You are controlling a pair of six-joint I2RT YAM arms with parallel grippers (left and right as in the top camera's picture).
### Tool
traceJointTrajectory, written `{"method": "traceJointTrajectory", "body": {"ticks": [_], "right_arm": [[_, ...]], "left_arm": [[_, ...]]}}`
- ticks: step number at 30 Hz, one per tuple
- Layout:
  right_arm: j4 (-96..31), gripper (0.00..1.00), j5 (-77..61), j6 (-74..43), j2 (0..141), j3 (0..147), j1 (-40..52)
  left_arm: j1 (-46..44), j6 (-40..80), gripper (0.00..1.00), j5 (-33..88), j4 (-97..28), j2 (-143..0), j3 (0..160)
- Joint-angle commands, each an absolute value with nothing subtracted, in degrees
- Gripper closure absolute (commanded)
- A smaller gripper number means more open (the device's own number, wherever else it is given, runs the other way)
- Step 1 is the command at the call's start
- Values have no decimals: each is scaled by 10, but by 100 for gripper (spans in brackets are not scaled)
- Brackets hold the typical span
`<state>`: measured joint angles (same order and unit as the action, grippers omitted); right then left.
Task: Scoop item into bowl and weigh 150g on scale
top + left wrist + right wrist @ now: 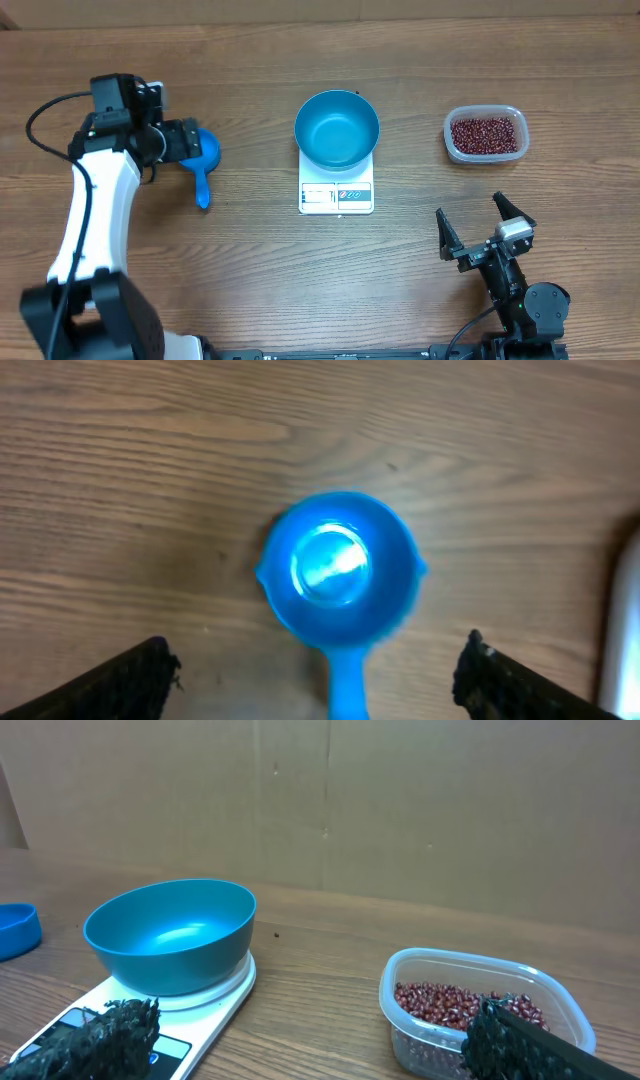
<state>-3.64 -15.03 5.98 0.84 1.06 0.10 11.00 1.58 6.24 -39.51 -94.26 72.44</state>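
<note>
The beans point(485, 134) lie in a clear tub point(486, 160) at three o'clock from the bowl point(337, 128), which sits empty on the scale point(336, 196). At nine o'clock the left gripper point(315, 665) hovers over the blue scoop point(203, 180), jaws apart, seemingly astride its handle. Fetching the scoop is the step in hand; next, clamp that handle. The right gripper point(471, 210) waits at five o'clock, jaws apart.

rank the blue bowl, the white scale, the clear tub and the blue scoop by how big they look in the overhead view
1. bowl, round and the widest.
2-3. clear tub and scale: not ranked, since the bowl hides much of the scale.
4. scoop, clearly the smallest.
</note>
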Motion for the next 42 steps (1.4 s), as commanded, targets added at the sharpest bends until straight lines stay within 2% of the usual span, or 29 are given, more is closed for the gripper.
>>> {"method": "traceJointTrajectory", "body": {"ticks": [1,9,16,19,29,34,42], "right_arm": [[-33,0,-148,57,2,4,3],[-33,0,-148,57,2,4,3],[-33,0,-148,57,2,4,3],[-33,0,-148,57,2,4,3],[-33,0,-148,57,2,4,3],[-33,0,-148,57,2,4,3],[-33,0,-148,57,2,4,3]], "left_arm": [[113,43,11,64,-368,-985,735],[113,11,21,105,-363,-1033,735],[112,-29,23,203,-439,-973,745],[112,-33,29,214,-481,-965,744],[126,-65,40,304,-525,-965,733],[168,-86,40,330,-543,-965,720],[284,-127,37,486,-515,-965,646]]}}
